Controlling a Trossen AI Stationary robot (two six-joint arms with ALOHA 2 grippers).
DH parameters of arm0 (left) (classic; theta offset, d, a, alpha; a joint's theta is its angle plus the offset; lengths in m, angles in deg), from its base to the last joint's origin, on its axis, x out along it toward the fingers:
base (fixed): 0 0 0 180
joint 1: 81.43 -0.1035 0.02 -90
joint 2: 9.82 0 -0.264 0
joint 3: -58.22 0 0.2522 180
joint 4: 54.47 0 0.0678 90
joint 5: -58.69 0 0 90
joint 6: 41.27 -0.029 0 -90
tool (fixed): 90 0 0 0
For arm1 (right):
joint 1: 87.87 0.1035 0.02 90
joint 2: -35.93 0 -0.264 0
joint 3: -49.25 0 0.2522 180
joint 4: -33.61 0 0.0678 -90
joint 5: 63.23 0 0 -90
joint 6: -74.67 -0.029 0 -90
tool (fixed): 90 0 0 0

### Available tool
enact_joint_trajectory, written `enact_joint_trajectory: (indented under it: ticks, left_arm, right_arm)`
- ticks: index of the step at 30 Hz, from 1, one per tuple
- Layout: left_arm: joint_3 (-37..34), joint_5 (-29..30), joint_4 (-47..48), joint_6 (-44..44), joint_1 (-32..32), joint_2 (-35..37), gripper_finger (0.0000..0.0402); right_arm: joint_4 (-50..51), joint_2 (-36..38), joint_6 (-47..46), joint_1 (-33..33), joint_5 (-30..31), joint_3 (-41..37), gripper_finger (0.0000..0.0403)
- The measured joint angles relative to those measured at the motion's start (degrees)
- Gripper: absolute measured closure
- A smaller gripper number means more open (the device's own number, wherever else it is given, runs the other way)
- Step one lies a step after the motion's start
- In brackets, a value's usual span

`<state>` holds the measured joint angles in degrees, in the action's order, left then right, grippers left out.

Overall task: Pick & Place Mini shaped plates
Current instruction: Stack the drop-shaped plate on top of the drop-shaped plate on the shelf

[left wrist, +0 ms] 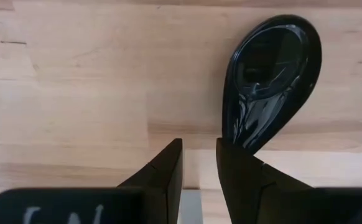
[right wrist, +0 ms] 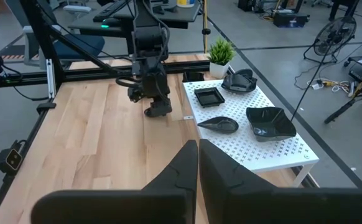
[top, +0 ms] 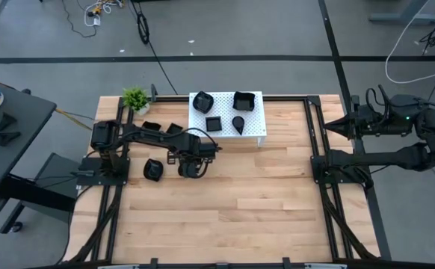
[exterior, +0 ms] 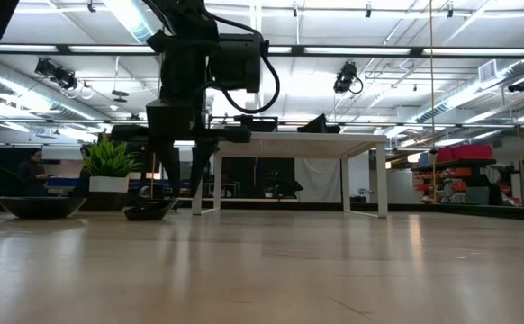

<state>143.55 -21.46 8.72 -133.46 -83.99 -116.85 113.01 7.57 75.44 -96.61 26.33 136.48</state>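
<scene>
- We can read no brand or label. The left wrist view shows pale marks on the dark body below the jaws, cut off at the picture's edge and not legible.
- The left gripper (top: 191, 166) is low over the wooden desk (top: 262, 209), in front of the white perforated stand (top: 256, 123). Its arm reaches across from the left mount, the wrist bent so it points straight down.
- In the left wrist view its jaws stand partly open with a narrow gap. The teardrop plate (left wrist: 268, 78) lies flat on the wood with its pointed end just at one fingertip (left wrist: 234, 155). Whether the fingertip touches it we cannot tell, and nothing sits between the jaws.
- The low view shows the left gripper (exterior: 176, 193) hanging close above the desk, with a dark dish at its foot.
- Another black plate (top: 152, 171) lies on the desk just left of that gripper. More dark plates (top: 161, 128) sit near the small green plant (top: 135, 98).
- Four plates rest on the stand: a wavy one (top: 202, 100), a larger square one (top: 244, 100), a small square one (top: 214, 124) and a teardrop one (top: 238, 123).
- The right gripper (top: 342, 124) waits folded back at the desk's right edge. In its wrist view the jaws (right wrist: 198, 163) are closed together, holding nothing.
</scene>
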Motion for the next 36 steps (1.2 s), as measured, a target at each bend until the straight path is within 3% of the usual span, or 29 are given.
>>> enact_joint_trajectory:
  ticks: [9,15,21,36]
  left_arm:
    - [0.11,-0.05,2.46,3.02,1.21,0.04,0.0299]
    - [0.83,-4.66,3.36,6.09,1.79,0.5,0.0299]
    - [0.81,-4.97,3.27,6.04,1.01,0.5,0.0299]
    - [-0.77,-1.76,0.64,3.06,-1.41,0.07,0.0299]
  right_arm:
    - [-0.01,-0.01,0.0,0.0,0.01,0.0,0.0383]
    - [-0.02,0.0,-0.01,-0.01,0.01,0.0,0.0383]
    - [-0.02,-0.02,-0.01,-0.01,-0.01,0.0,0.0383]
    - [0.0,-0.02,0.0,0.01,0.01,0.0,0.0383]
